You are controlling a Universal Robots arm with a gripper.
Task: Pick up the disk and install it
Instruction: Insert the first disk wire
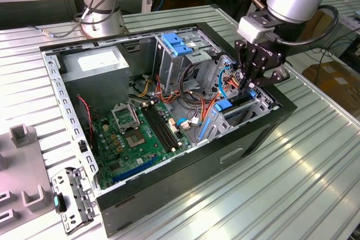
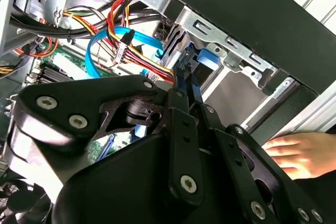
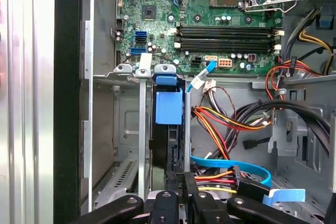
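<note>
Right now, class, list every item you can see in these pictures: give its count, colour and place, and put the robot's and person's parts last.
computer case: one, black, open on the slatted metal table.
motherboard: one, green, on the case floor.
power supply: one, grey with white sticker, far corner of the case.
bracket: one, light blue, atop the drive bay.
disk: one, with blue side rails, standing in the drive cage under the gripper.
SATA cable: one, blue, beside the cage.
wire bundle: red, yellow, black, beside the cage.
hand: one, a person's, at the table's edge.
gripper: one, black, at the disk's top edge.
</note>
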